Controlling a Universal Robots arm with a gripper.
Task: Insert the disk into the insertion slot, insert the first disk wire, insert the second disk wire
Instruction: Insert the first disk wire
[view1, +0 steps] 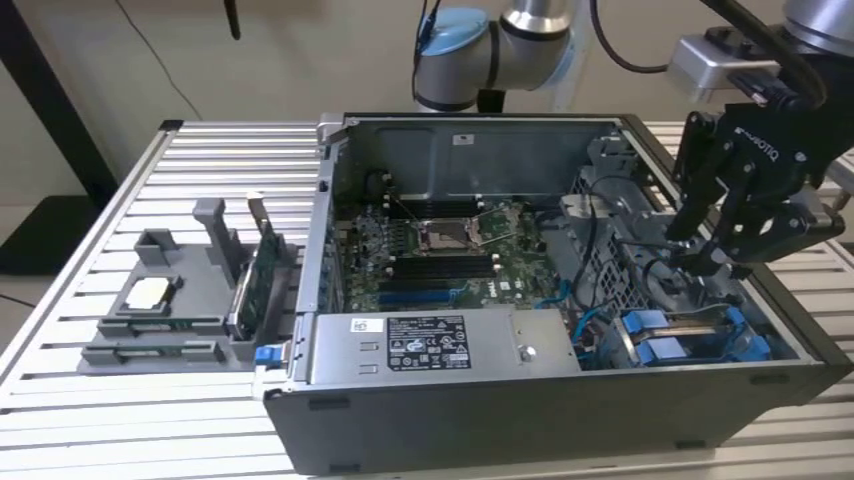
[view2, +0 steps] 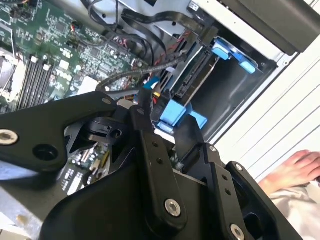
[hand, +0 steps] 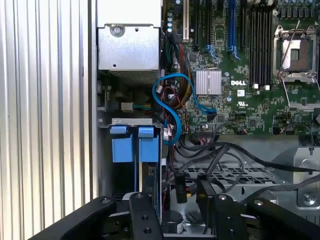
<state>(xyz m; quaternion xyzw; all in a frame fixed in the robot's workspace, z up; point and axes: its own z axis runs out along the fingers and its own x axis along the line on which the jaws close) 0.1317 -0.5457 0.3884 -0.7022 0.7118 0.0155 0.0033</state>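
- In the exterior view the gripper (view1: 722, 256) hangs inside the open computer case (view1: 441, 440), toward the exterior view's right. It is just above the insertion slot (view1: 767, 347), where the disk (view1: 701, 326) seems already seated on edge. The case stands on a slatted counter (view1: 147, 425), and a grey fixture (view1: 174, 300) sits well apart on the exterior view's left.
- In the second wrist view the fingers (view2: 146, 131) stand apart with nothing I can see clamped between them. The disk's end lies just beyond the tips, with a black wire (view2: 125, 75) crossing near. A person's hand (view2: 299, 167) rests outside the case.
- In the first wrist view loose black wires (hand: 227, 156) and a blue cable (hand: 167, 107) crowd the motherboard (hand: 240, 75) beside the slot. I'd judge wire work is in hand, so any plug needs to go in square, clear of that tangle.
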